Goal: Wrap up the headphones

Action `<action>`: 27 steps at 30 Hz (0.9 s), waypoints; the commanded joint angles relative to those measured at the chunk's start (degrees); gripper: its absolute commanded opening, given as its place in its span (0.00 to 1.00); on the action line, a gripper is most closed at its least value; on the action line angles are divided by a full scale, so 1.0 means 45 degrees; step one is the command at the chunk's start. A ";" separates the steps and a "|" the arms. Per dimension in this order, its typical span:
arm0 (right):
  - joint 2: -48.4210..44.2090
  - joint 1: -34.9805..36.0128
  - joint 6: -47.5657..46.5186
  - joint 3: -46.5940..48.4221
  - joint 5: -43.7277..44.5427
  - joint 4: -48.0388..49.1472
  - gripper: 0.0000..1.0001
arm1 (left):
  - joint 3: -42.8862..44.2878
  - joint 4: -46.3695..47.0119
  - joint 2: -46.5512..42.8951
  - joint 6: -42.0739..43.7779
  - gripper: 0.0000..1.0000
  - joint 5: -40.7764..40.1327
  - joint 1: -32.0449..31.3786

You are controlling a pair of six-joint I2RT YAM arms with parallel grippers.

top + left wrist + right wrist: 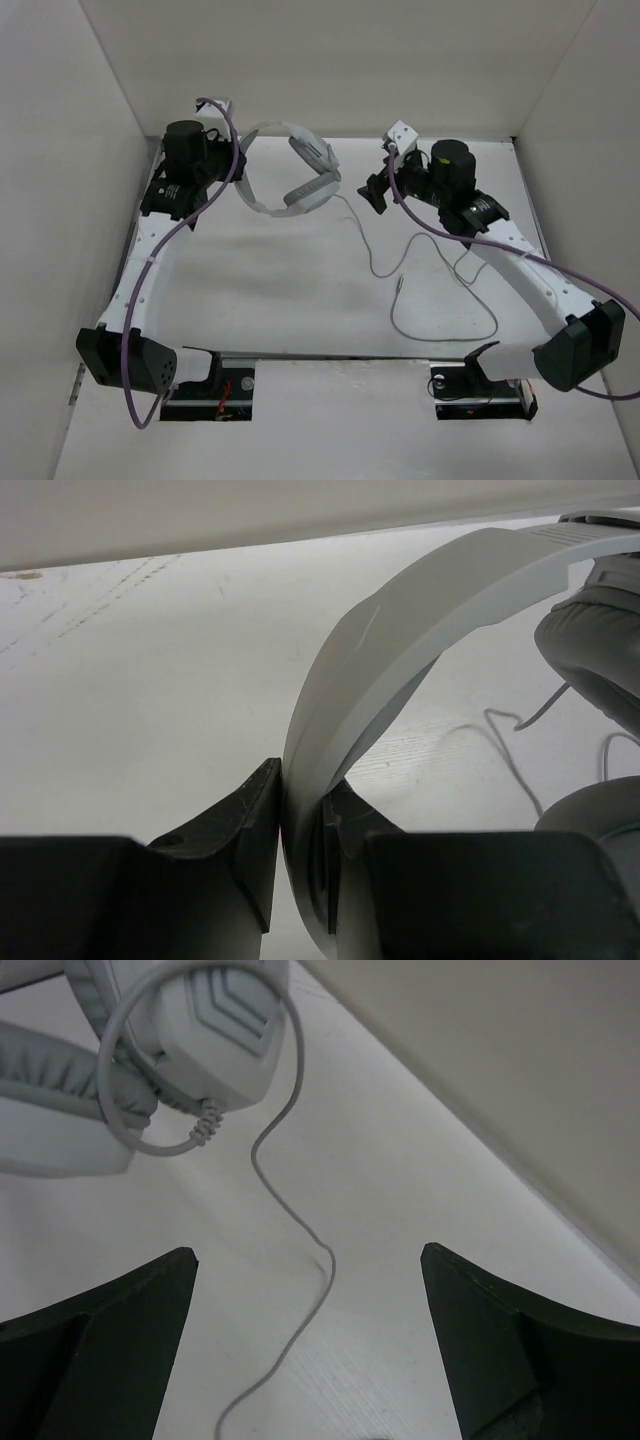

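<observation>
The white headphones [300,175] hang above the back middle of the table, ear cups together on the right. My left gripper [237,163] is shut on the left side of the curved headband [400,630], which is pinched between the black fingers of that gripper [300,805]. A grey padded ear cup [595,645] shows at the right of the left wrist view. The thin grey cord [375,265] trails from the white ear cup [215,1030] forward over the table. My right gripper [310,1260] is open just right of the headphones, and the cord [300,1225] runs on the table well below its fingers.
The loose cord loops [470,325] over the table's right front, near the right arm. White walls [60,200] enclose the table on the left, back and right. Purple arm cables [200,215] hang along both arms.
</observation>
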 commanded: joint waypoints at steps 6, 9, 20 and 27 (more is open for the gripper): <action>0.2158 0.1038 0.0657 0.2603 -0.2103 -0.0087 1.00 | 0.2208 -0.0570 0.0001 -0.0311 0.00 0.1921 0.1073; 0.3154 0.1176 0.1299 0.3288 -0.2492 0.0342 1.00 | 0.2951 -0.0942 0.0256 -0.0330 0.00 0.2214 0.1093; 0.4796 0.0572 0.4969 0.3329 -0.4115 0.3308 1.00 | 0.5450 -0.1275 0.1017 -0.1578 0.00 0.3775 0.1971; 0.6027 -0.0366 0.8602 0.3271 -0.4603 0.6140 1.00 | 0.7111 -0.1216 0.1233 -0.3004 0.00 0.5104 0.2460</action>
